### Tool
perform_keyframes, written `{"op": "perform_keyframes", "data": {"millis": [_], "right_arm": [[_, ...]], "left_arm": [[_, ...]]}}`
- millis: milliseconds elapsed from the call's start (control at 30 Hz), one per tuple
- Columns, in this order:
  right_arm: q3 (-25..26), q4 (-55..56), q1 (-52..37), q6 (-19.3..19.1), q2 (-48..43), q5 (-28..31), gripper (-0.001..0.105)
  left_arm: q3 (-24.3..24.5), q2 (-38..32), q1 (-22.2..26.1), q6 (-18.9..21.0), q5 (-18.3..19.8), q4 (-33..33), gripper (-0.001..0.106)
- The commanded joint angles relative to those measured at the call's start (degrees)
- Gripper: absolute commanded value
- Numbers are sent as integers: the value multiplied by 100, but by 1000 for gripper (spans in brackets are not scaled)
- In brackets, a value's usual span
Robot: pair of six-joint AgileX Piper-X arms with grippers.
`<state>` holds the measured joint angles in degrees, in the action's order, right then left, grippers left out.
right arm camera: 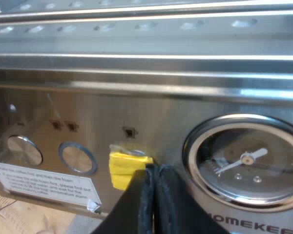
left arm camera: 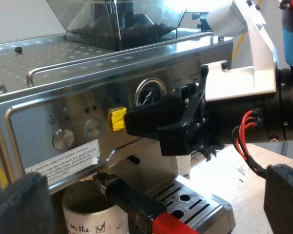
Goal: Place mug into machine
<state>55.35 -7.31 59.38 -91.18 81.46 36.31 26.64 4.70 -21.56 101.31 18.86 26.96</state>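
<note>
The white mug (left arm camera: 90,217) stands in the espresso machine (left arm camera: 49,97), at six o'clock under the locked-in holder (left arm camera: 136,204), with my left claw (left arm camera: 151,200) spread wide and empty before it and my right claw (right arm camera: 154,178), pinched shut on nothing, at the yellow button (right arm camera: 127,168).

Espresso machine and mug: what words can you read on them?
"HOMEKEE", cut off, under the gauge on the espresso machine.
"Make the coffee first and then the foam" on the white sticker; rest too small.
"on the", beside a ticked box, on the mug.
</note>
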Motion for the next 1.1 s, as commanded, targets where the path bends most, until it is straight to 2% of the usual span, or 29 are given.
{"op": "perform_keyframes", "data": {"millis": [33, 267, 600, 667, 700, 733, 767, 800, 867, 967, 1033, 1100], "right_arm": [[113, -151, -225, 20, 98, 167, 0], [113, -130, -211, -19, 78, 168, 0], [113, 1088, 318, -33, -701, 148, 1], [113, 1299, 425, -33, -876, 148, 8], [113, 1409, 498, -33, -1000, 135, 17], [113, 1464, 533, -33, -1064, 122, 22], [113, 1713, 633, -33, -1355, 74, 43], [113, 1834, 631, -33, -1479, 54, 51], [113, 2051, 631, -33, -1674, -50, 58], [113, 2497, 598, -146, -1963, -69, 66], [113, 2833, 524, -556, -2228, -97, 69], [113, 3036, 430, -769, -2442, -83, 71]], "left_arm": [[32, 17, -27, 35, 20, 8, 89], [32, 17, -27, 35, 20, 8, 89], [32, 17, -27, 35, 20, 8, 89], [32, 17, -27, 35, 20, 8, 89], [32, 17, -27, 35, 20, 8, 89], [32, 17, -27, 35, 20, 8, 89], [32, 17, -27, 35, 20, 8, 89], [32, 17, -27, 35, 20, 8, 89], [32, 17, -27, 55, 20, 8, 89], [103, 31, -27, 371, 20, 8, 89], [287, 192, -27, 668, -29, 8, 89], [446, 375, -27, 781, -208, -28, 89]]}}
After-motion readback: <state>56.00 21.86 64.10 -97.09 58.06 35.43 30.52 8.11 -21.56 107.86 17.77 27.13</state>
